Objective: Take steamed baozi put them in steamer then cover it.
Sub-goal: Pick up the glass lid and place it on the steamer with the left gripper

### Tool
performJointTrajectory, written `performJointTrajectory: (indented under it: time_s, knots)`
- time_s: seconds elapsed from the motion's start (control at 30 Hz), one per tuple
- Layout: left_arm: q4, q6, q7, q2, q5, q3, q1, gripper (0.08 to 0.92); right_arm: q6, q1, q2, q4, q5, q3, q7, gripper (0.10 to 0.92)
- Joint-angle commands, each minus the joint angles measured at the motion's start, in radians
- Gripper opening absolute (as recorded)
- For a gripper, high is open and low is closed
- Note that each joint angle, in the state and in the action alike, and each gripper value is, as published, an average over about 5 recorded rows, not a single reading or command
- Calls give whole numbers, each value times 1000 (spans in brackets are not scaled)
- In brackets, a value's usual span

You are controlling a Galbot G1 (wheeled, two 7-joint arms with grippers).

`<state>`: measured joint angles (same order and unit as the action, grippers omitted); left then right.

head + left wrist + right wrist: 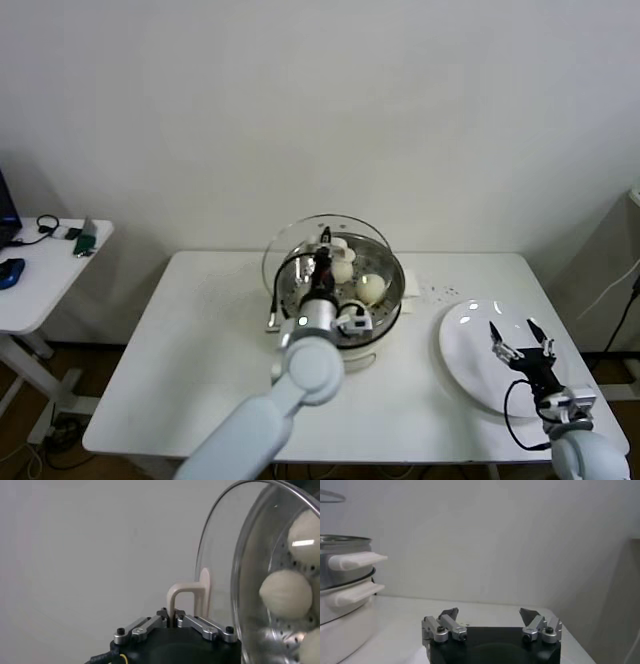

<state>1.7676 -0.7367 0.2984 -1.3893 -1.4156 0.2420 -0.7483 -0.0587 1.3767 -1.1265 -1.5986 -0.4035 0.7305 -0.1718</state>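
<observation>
The steamer [385, 262] is a shiny steel basket on a white pot base at the table's far middle. Baozi [372, 288] lie inside it; in the left wrist view [286, 593] three pale buns show on the perforated bottom. My left gripper [322, 263] is shut on the cream handle [187, 597] of the cover [215, 545]. It holds the glass lid tilted on edge at the steamer's left rim, leaving the basket uncovered. My right gripper [522, 348] is open and empty just above the white plate [470, 335]. It also shows in the right wrist view [490, 617].
The plate sits at the table's right front and has no buns on it. The steamer's cream side handles [357, 560] show in the right wrist view. A small side table [45, 265] with cables and small items stands at the left. A wall is behind.
</observation>
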Motion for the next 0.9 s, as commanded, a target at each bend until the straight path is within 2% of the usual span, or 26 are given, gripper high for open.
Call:
performJointTrajectory:
  time_s: [0.03, 0.3, 0.9]
  knots:
    - [-136, -49, 0, -131, -25, 29, 36, 147, -6, 10, -8, 2, 5, 24, -6, 823]
    - [-170, -49, -24, -129, -25, 18, 18, 147, -10, 9, -15, 6, 9, 26, -12, 823]
    - [-198, -49, -20, -117, -25, 8, 9, 147, -12, 3, -26, 9, 20, 25, -15, 823]
